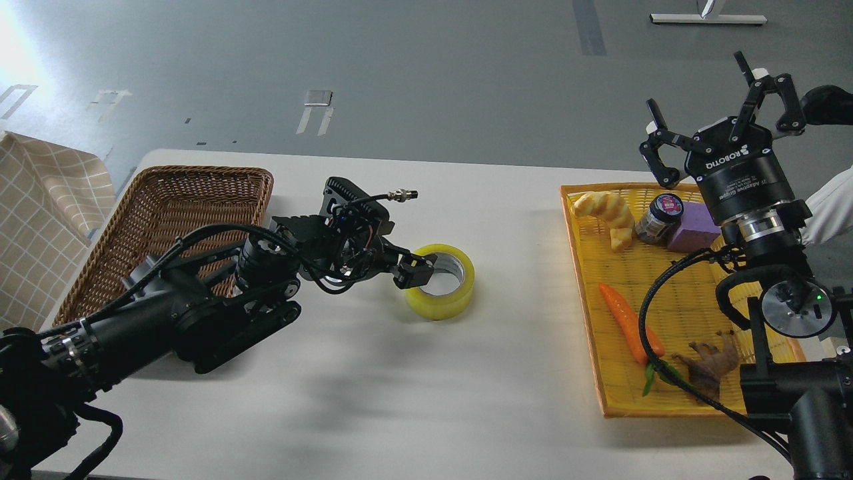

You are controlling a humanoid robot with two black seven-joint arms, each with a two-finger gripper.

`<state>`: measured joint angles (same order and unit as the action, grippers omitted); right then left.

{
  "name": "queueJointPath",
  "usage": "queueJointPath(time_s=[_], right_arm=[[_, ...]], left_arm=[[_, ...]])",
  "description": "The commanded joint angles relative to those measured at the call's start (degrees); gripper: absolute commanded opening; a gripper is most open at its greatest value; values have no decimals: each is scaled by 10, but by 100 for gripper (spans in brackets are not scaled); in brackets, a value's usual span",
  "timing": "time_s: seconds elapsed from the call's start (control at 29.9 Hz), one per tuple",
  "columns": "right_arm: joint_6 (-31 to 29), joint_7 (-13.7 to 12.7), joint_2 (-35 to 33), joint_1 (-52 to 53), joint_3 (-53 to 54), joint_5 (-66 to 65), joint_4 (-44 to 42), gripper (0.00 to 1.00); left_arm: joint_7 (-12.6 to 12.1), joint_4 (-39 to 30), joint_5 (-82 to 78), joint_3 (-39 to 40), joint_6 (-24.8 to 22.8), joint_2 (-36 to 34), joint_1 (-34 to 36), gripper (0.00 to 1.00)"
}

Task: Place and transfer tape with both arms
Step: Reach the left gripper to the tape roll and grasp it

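On the white table [373, 373], my left gripper [416, 265] reaches the tape roll [441, 291] lying flat at centre, one finger over its near rim; whether it grips, I cannot tell. Beyond, my right gripper [723, 110] hangs spread wide and empty above the yellow tray [666, 293], wicker basket [166, 220] far left.

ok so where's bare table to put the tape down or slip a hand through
Bare table runs between the tape and the yellow tray, and across the near edge in front of both. Crowded: the left fingers at the tape beside the wicker basket, and the tray's far end.
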<state>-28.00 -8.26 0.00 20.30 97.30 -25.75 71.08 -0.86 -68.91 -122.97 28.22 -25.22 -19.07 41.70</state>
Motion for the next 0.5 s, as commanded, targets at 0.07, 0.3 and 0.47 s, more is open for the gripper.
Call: queueJointPath(time_s=[0.07,0.3,0.47], right_arm=[[0,0,0,-1,0,0,0,100],[0,0,0,-1,0,0,0,100],[0,0,0,-1,0,0,0,100]], left_arm=[[-7,15,0,0,0,24,-1,98],[-7,17,1,0,-1,28,-3,98],[-7,24,1,-1,-1,29,-6,91]])
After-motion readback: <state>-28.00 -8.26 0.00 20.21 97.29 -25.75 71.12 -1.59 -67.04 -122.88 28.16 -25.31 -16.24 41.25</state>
